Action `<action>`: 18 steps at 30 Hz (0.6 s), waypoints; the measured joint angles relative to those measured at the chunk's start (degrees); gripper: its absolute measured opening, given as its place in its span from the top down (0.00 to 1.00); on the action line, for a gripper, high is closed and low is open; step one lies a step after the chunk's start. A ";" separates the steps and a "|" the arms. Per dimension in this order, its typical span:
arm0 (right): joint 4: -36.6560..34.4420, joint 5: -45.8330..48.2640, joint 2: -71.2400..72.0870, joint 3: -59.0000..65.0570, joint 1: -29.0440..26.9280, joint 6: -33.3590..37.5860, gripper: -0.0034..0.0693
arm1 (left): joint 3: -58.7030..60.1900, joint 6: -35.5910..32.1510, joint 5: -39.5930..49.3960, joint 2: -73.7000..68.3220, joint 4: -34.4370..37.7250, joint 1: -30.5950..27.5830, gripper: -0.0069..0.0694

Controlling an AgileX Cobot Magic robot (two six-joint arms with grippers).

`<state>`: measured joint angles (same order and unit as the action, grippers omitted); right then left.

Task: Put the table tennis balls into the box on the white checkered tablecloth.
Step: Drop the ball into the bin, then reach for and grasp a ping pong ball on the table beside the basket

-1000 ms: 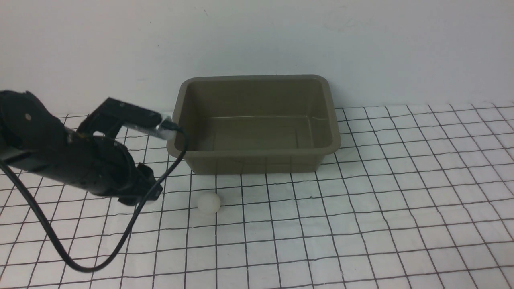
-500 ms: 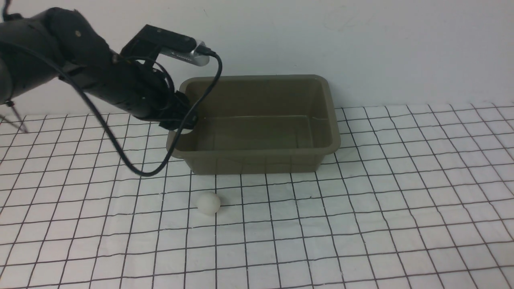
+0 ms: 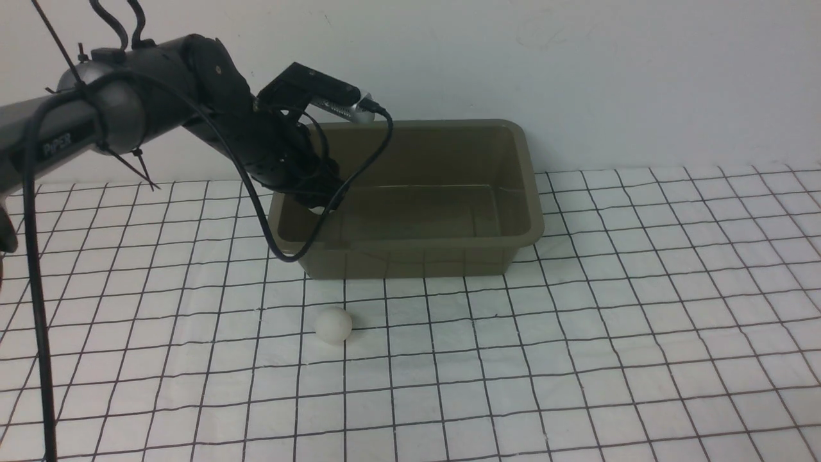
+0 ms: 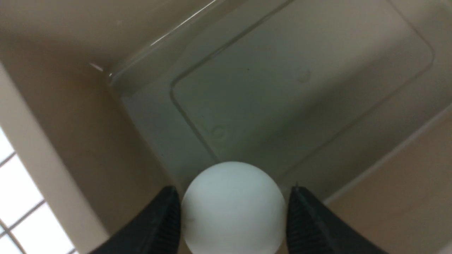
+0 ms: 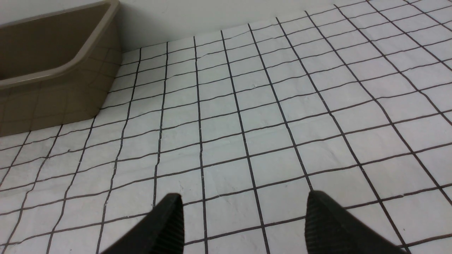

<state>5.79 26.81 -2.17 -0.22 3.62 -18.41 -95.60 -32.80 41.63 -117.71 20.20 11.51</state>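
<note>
I am working on the drop of the first ball. My left gripper is hanging over the box, at the box's left end in the front view. It is gripping the held table tennis ball: the two black ribbed fingers are spread just enough to take it and, as far as I can tell, are pressing on either side.

I judge the next move to be a plain release, parting the jaws so the ball falls onto the box floor. A ball this light is likely to bounce on hard plastic, so I would be letting go low. After that I would be going for the other table tennis ball, lying on the white checkered tablecloth at lower centre-left of the front view, near the box's front wall but apart from it.

My right gripper is hovering wide open and empty over bare cloth.

Both balls are smooth, matte white spheres. The box is olive-grey, slightly glossy plastic with rounded corners, a flared rim and sloping walls. The cloth is showing thin black grid lines and slight wrinkles.
</note>
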 joint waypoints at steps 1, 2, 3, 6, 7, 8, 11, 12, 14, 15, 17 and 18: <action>0.00 0.00 0.00 0.00 0.00 0.00 0.38 | 0.00 0.00 -0.05 -0.01 0.00 0.00 0.43; 0.00 0.00 0.00 0.00 0.00 0.00 0.38 | -0.10 0.00 -0.46 -0.12 -0.03 0.00 0.39; 0.00 0.00 0.00 0.00 0.00 0.00 0.38 | -0.19 0.00 -0.74 -0.12 -0.03 0.00 0.37; 0.00 0.00 0.00 0.00 0.00 0.00 0.38 | -1.61 0.00 -0.63 -0.12 -0.03 0.00 0.30; 0.00 0.00 0.00 0.00 0.00 0.00 0.38 | -2.79 0.00 0.55 0.07 -0.08 0.00 0.29; 0.00 0.00 0.00 0.00 0.00 0.00 0.38 | -3.53 0.00 1.58 0.40 -0.20 0.00 0.29; 0.00 0.00 0.00 0.00 0.00 0.00 0.38 | -5.55 0.30 6.62 1.99 -1.25 0.00 0.29; 0.00 0.00 0.00 0.00 0.00 0.00 0.38 | -5.97 0.74 7.62 2.53 -1.65 0.00 0.30; 0.00 0.00 0.00 0.00 0.00 0.00 0.38 | -6.81 2.69 12.90 4.68 -3.51 0.00 0.32; 0.00 0.00 0.00 0.00 0.00 0.00 0.38 | -7.05 4.65 17.70 6.25 -5.35 0.00 0.34; 0.00 0.00 0.00 0.00 0.00 0.00 0.38 | -7.13 7.38 24.76 8.47 -7.84 0.00 0.38; 0.00 0.00 0.00 0.00 0.00 0.00 0.38 | -7.13 7.54 24.76 8.64 -7.95 0.00 0.38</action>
<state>5.79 26.81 -2.17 -0.22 3.62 -18.41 -102.74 -25.27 66.39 -109.07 12.25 11.51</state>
